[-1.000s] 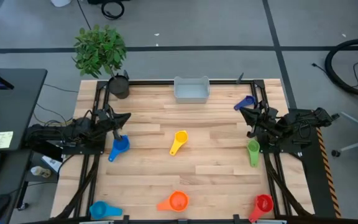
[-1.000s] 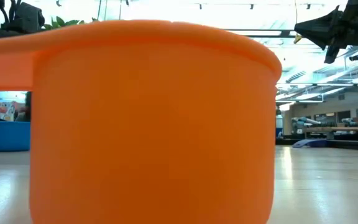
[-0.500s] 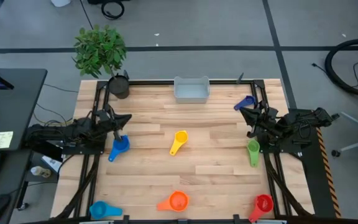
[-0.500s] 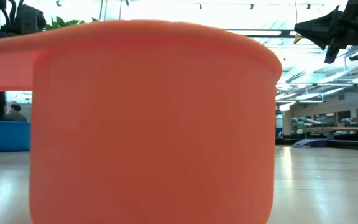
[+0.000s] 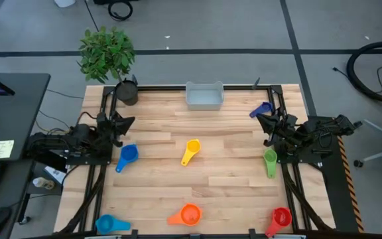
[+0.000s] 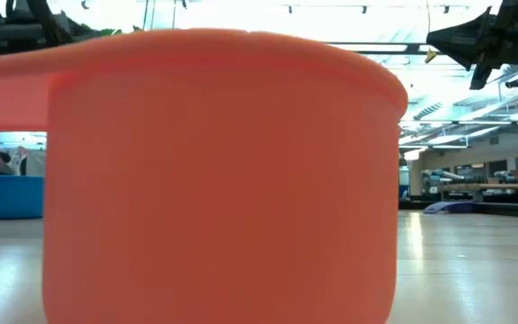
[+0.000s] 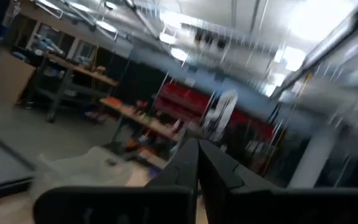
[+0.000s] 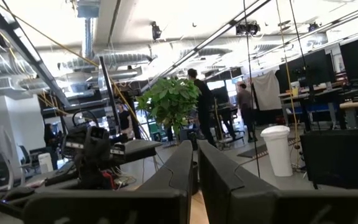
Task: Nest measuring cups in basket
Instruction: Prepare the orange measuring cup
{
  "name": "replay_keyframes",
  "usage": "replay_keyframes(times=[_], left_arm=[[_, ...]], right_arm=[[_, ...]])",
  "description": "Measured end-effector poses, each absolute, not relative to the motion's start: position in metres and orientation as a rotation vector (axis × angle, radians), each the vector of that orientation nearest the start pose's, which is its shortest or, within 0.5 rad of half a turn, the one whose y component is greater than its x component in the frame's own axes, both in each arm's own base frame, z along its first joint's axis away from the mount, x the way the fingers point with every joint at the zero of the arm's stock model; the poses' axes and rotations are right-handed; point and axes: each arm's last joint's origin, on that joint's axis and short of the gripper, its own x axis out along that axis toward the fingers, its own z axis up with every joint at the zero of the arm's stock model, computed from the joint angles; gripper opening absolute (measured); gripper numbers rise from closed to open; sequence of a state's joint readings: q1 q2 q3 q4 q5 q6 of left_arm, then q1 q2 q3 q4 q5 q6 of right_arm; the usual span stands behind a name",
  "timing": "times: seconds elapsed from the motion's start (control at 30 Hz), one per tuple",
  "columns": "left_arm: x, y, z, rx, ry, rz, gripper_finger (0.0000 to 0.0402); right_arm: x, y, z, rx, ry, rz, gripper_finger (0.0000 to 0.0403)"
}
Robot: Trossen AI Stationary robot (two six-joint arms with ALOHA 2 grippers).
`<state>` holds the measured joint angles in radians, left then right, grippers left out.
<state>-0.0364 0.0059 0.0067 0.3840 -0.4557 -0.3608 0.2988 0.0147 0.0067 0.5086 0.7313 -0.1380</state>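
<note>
Pale wood table (image 5: 231,172), yellow cup in the middle | basket (image 5: 204,96) at 12 o'clock edge | measuring cups (image 5: 190,151) scattered, mostly toward rim | I see left gripper (image 5: 126,123) at 9 o'clock, fingers pressed together, empty, above blue cup (image 5: 128,155) | right gripper (image 5: 260,119) at 3 o'clock, likewise closed, empty.

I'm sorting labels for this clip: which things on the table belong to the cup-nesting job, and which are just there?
Job:
basket
blue cup
light blue cup
yellow cup
orange cup
red cup
green cup
purple cup

Just there:
potted plant
</note>
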Motion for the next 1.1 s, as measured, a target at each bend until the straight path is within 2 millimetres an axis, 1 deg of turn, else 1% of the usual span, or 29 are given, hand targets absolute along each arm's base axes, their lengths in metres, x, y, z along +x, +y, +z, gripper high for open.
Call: replay_keyframes(times=[0.13, 0.4, 0.77, 0.93, 1.1], left_arm=[[0.086, 0.01, 0.205, -0.449, -0.501, 0.336, 0.0016], [0.086, 0.01, 0.205, -0.45, -0.496, 0.337, 0.0016], [0.091, 0.009, 0.193, -0.412, -0.367, 0.36, 0.0016], [0.092, 0.009, 0.189, -0.373, -0.318, 0.365, 0.0016], [0.092, 0.009, 0.189, -0.35, -0.308, 0.365, 0.0016]], right_arm=[[0.082, 0.005, 0.208, 0.12, -0.411, -0.451, 0.003], [0.081, 0.005, 0.21, 0.132, -0.434, -0.43, 0.003], [0.079, 0.005, 0.214, 0.153, -0.478, -0.419, 0.003], [0.078, 0.004, 0.215, 0.174, -0.491, -0.449, 0.003], [0.077, 0.003, 0.216, 0.223, -0.509, -0.452, 0.003]])
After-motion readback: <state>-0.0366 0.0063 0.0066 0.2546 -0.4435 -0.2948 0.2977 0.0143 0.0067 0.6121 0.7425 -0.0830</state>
